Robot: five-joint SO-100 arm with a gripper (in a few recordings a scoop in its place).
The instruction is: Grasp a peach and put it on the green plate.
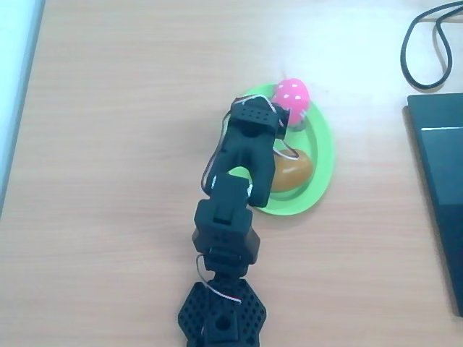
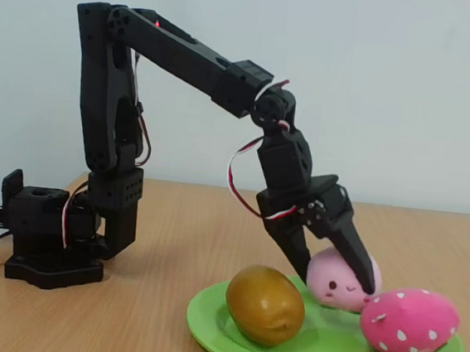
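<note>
The pale pink peach point(image 2: 334, 284) sits at the back of the lime-green plate point(image 2: 228, 335), touching its surface. My black gripper point(image 2: 333, 277) reaches down onto it with one finger on each side, shut on the peach. From overhead, the gripper point(image 1: 281, 130) and wrist cover the peach above the green plate point(image 1: 327, 148).
A hot-pink white-dotted toy point(image 2: 408, 322) point(image 1: 291, 94) lies on the plate's far end, and a glossy brown oval point(image 2: 264, 305) point(image 1: 293, 172) lies on its near part. A black cable point(image 1: 427, 43) and a dark flat device point(image 1: 441, 188) lie at the table's right side.
</note>
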